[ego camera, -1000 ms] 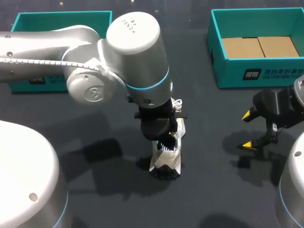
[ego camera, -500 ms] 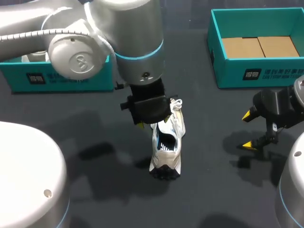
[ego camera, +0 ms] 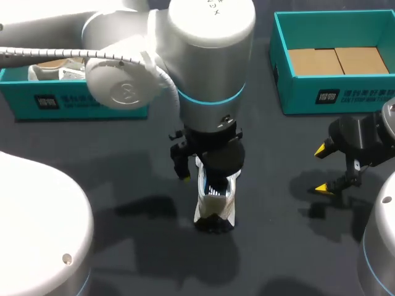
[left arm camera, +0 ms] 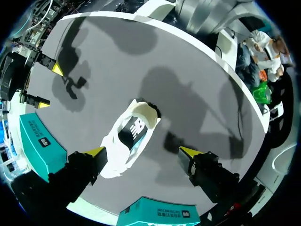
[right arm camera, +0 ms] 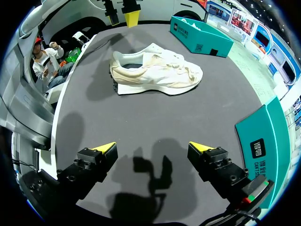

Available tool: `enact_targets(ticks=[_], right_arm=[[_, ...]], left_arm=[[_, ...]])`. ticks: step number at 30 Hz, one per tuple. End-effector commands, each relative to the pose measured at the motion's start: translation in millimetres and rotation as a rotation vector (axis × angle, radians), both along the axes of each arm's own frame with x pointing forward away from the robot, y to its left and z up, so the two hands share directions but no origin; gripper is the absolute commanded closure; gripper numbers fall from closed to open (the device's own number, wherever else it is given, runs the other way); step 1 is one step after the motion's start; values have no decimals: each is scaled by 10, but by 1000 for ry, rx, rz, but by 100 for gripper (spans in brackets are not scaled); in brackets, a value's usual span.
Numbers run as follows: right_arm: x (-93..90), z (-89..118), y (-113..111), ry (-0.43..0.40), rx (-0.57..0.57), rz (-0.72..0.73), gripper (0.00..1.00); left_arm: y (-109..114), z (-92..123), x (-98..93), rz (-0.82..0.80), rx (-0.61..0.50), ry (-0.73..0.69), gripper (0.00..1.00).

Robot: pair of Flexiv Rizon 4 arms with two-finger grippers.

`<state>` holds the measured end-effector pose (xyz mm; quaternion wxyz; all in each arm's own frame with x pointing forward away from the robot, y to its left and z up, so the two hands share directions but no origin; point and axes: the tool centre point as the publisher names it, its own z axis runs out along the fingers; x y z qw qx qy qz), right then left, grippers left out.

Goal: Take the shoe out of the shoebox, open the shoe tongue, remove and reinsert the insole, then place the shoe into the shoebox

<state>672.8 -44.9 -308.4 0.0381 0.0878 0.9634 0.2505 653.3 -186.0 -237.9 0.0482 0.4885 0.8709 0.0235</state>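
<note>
Head view, shoe [ego camera: 213, 206]: I see it on the dark table [ego camera: 278, 259], near the middle, outside both boxes
Head view, left gripper [ego camera: 210, 177]: hangs right over the shoe; my own wrist covers most of it, one yellow tip shows beside the shoe
Head view, right gripper [ego camera: 321, 169]: fingers spread, holding nothing, well apart from the shoe, in front of the right shoebox [ego camera: 345, 95]
Head view, boxes: right shoebox has cardboard [ego camera: 336, 60] on its floor; left shoebox [ego camera: 86, 105] sits behind my left arm
Left wrist view, left gripper [left arm camera: 142, 151]: fingers spread wide, not pinching anything
Left wrist view, shoe [left arm camera: 129, 139]: below the fingers, closer to one tip; I cannot tell whether that tip touches it
Right wrist view, right gripper [right arm camera: 153, 147]: fingers apart, only table between them
Right wrist view, shoe [right arm camera: 155, 70]: upright on its sole, side-on, ahead of the fingers and well clear of them; left shoebox [right arm camera: 202, 37] beyond it, right shoebox [right arm camera: 263, 141] just beside one finger
</note>
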Motion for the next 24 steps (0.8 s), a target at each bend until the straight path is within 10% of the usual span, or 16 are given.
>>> enact_targets(ticks=[1, 24], right_arm=[[-14, -1, -1, -2, -2, -1, 0], [-14, -1, -1, -2, -2, -1, 0]], left_arm=[[123, -52, -110, 406, -195, 50, 0], [49, -223, -303, 932, -197, 9, 0]])
